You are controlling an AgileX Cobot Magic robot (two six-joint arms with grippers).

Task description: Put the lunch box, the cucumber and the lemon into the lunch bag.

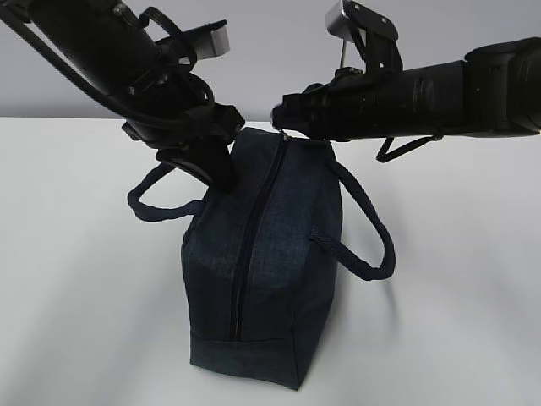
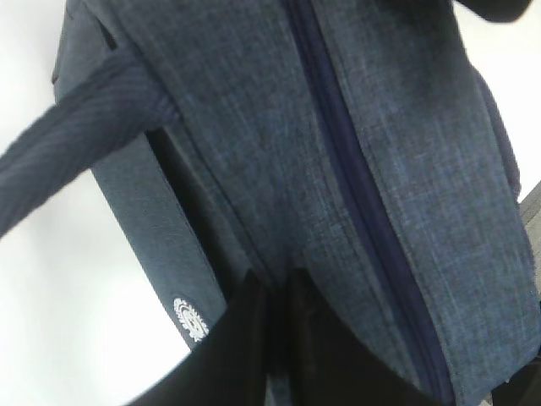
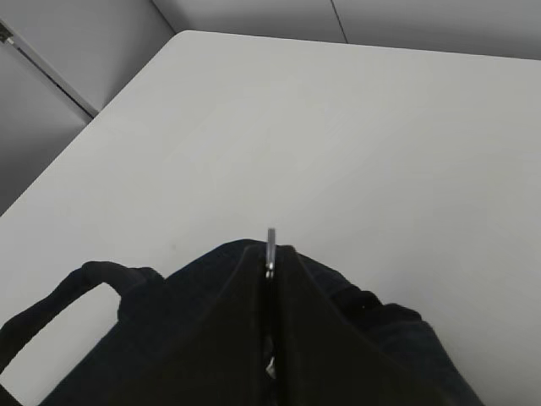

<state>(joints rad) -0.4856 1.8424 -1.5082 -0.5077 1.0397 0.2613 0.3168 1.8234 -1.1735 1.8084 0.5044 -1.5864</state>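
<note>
The navy lunch bag [image 1: 262, 279] stands on the white table with its top zipper [image 1: 245, 245] closed along its length. My left gripper [image 1: 221, 173] is shut on a fold of the lunch bag's fabric [image 2: 406, 169] just left of the zipper; its fingertips [image 2: 254, 296] pinch the cloth. My right gripper [image 1: 281, 118] is shut on the silver ring pull [image 3: 270, 245] at the bag's far end. The lunch box, the cucumber and the lemon are out of view.
Two loop handles hang off the bag, one to the left [image 1: 156, 207] and one to the right [image 1: 372, 245]. A white round logo [image 2: 190, 319] marks the bag's side. The table's far-left edge [image 3: 93, 118] meets a grey wall.
</note>
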